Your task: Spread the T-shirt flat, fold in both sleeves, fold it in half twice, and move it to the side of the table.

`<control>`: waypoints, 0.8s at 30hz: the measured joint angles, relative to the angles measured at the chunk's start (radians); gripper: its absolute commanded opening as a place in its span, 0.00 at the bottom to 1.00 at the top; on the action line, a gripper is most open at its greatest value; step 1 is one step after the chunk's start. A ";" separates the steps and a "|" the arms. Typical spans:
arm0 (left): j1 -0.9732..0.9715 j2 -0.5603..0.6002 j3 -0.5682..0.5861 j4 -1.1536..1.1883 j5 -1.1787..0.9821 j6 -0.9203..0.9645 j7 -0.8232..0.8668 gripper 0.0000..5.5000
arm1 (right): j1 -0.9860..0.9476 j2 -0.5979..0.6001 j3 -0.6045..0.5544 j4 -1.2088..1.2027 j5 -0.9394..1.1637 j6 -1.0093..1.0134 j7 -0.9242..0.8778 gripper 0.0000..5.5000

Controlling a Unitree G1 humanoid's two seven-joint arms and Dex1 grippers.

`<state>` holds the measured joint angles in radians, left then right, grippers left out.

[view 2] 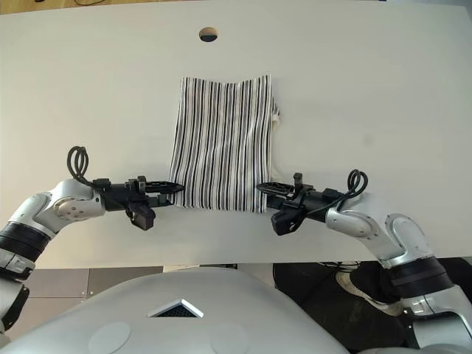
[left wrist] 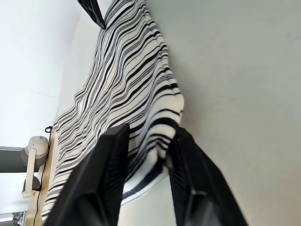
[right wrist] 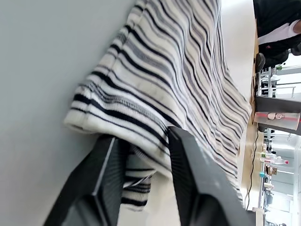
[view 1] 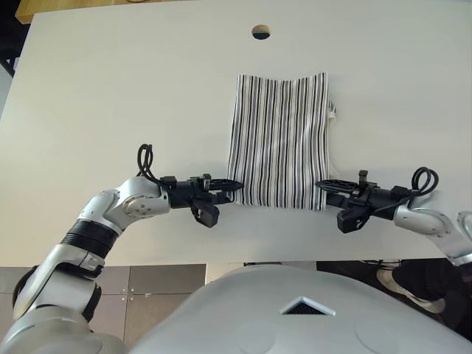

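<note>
A black-and-white striped T-shirt (view 1: pixel 279 140) lies as a narrow rectangle in the middle of the white table (view 1: pixel 110 110), sleeves tucked in. My left gripper (view 1: pixel 232 184) is at its near left corner, and in the left wrist view (left wrist: pixel 150 141) the hem is pinched between the fingers. My right gripper (view 1: pixel 322 186) is at the near right corner, and in the right wrist view (right wrist: pixel 141 141) it is shut on the bunched hem. Both corners sit low, close to the tabletop. A bit of white fabric (view 1: pixel 332 112) pokes out at the shirt's right edge.
A round cable hole (view 1: pixel 260 32) sits near the table's far edge. Bare tabletop stretches wide to the left and right of the shirt. The table's front edge (view 1: pixel 280 259) runs between both grippers and my body.
</note>
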<state>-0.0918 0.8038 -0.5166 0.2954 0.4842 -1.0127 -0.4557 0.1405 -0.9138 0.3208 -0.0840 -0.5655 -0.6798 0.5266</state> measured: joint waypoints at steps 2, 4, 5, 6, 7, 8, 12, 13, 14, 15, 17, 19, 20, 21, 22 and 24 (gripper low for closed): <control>-0.002 0.000 0.002 0.000 -0.001 -0.006 0.000 0.13 | -0.003 -0.004 -0.002 0.009 -0.003 0.002 0.004 0.12; -0.003 0.000 0.006 0.000 -0.003 -0.010 0.001 0.09 | -0.004 -0.004 -0.002 0.016 -0.010 0.002 0.005 0.05; -0.005 0.000 0.007 0.000 -0.003 -0.014 0.002 0.07 | -0.005 -0.004 -0.002 0.018 -0.012 0.002 0.005 0.02; -0.005 -0.001 0.009 0.000 -0.004 -0.016 0.003 0.06 | -0.005 -0.004 -0.002 0.019 -0.016 0.001 0.005 0.02; -0.006 -0.001 0.009 0.000 -0.006 -0.016 0.003 0.04 | -0.006 -0.004 -0.002 0.020 -0.019 0.000 0.004 0.02; -0.006 -0.001 0.010 0.000 -0.007 -0.017 0.005 0.03 | -0.009 -0.003 0.000 0.025 -0.020 -0.001 0.004 0.02; -0.006 -0.002 0.011 0.001 -0.007 -0.018 0.009 0.03 | -0.019 0.012 0.011 0.027 -0.015 -0.004 0.003 0.02; -0.005 -0.004 0.011 0.001 -0.007 -0.018 0.010 0.03 | -0.018 0.015 0.014 0.027 -0.008 -0.006 0.003 0.02; -0.005 -0.007 0.011 0.001 -0.007 -0.019 0.011 0.03 | -0.017 0.022 0.015 0.027 0.002 -0.011 0.005 0.02; -0.002 -0.009 0.012 0.000 -0.007 -0.019 0.013 0.03 | -0.012 0.028 0.015 0.024 0.022 -0.013 0.006 0.02; 0.025 -0.005 0.020 -0.021 -0.018 -0.013 0.020 0.02 | 0.008 0.031 0.009 -0.001 0.088 -0.016 0.007 0.02; 0.104 0.013 0.037 -0.074 -0.061 -0.003 0.024 0.02 | 0.046 0.027 -0.012 -0.039 0.171 -0.016 0.016 0.02; 0.155 0.030 0.045 -0.111 -0.088 0.013 0.025 0.02 | 0.073 0.021 -0.021 -0.064 0.213 -0.015 0.024 0.02; 0.223 0.052 0.055 -0.158 -0.123 0.030 0.023 0.02 | 0.113 0.001 -0.029 -0.098 0.257 -0.014 0.035 0.02; 0.287 0.068 0.061 -0.202 -0.155 0.047 0.023 0.02 | 0.153 -0.011 -0.033 -0.127 0.281 -0.011 0.046 0.02; 0.402 0.089 0.081 -0.277 -0.191 0.083 0.020 0.02 | 0.224 -0.035 -0.037 -0.176 0.312 0.000 0.070 0.02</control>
<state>0.3099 0.8933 -0.4355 0.0189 0.2933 -0.9293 -0.4352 0.3647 -0.9483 0.2837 -0.2598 -0.2534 -0.6801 0.5971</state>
